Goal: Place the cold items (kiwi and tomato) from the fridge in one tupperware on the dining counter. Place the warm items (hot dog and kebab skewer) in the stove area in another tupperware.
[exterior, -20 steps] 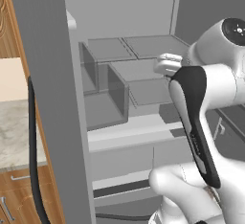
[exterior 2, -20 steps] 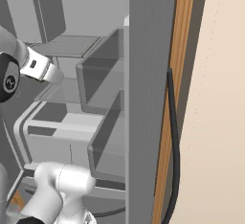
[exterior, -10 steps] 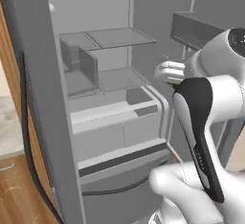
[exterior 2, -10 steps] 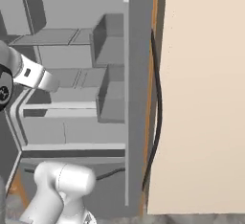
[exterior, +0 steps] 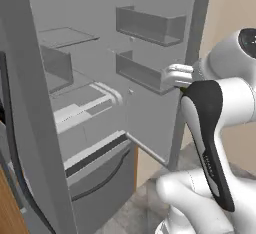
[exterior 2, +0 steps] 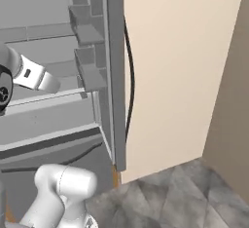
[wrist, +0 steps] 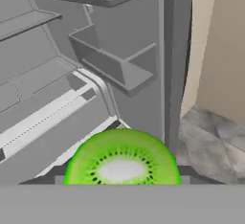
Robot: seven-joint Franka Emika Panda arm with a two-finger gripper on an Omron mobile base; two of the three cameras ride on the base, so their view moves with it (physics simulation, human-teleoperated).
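The open fridge [exterior: 75, 103] fills the left, its door [exterior: 160, 53] swung out to the right with two bins. The white arm [exterior: 210, 128] reaches toward the door. The gripper [wrist: 122, 182] holds the kiwi [wrist: 122, 158] clamped between its jaws, near the door bins.

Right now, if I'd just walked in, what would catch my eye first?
The bright green kiwi half, close at the bottom of the hand view, stands out against all the grey. Behind it gapes the open fridge, its door swung wide with two bins. The white arm rises in front of it.
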